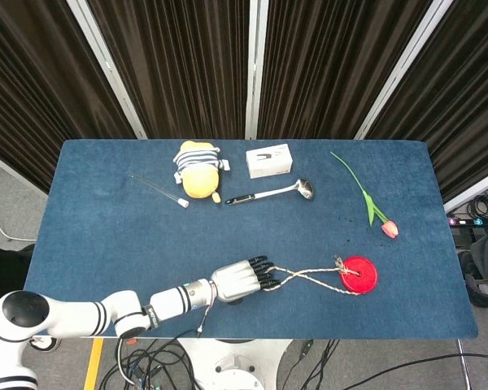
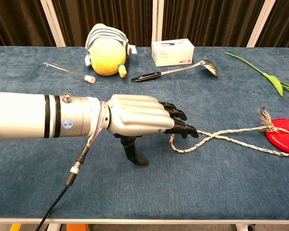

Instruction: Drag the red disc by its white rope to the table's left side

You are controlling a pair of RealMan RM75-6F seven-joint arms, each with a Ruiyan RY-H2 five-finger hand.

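1. Left robot hand [image 2: 139,119] reaches low over the blue tabletop [image 1: 106,219], its dark fingertips [image 2: 183,129] at the looped end of the white rope [image 2: 216,138]; we cannot tell whether the fingers have closed on the cord or merely touch it.
2. We see the thumb [image 2: 131,151] pointing down toward the tabletop under the palm, a posture we judge suited to pinching the loop against the fingers.
3. Rope runs from the loop rightward to the red disc [image 1: 359,275], which lies flat near the tabletop's front right, well apart from the left side where it must go.
4. We judge the drag not yet begun: the rope lies slack and curved.
5. Beyond, a striped plush toy [image 1: 198,171], white box [image 1: 268,160], ladle [image 1: 270,193], glass tube [image 1: 159,191] and tulip [image 1: 368,197] sit along the far side, off the likely drag path.
6. Right robot hand shows only partly, at the right edge of the head view.
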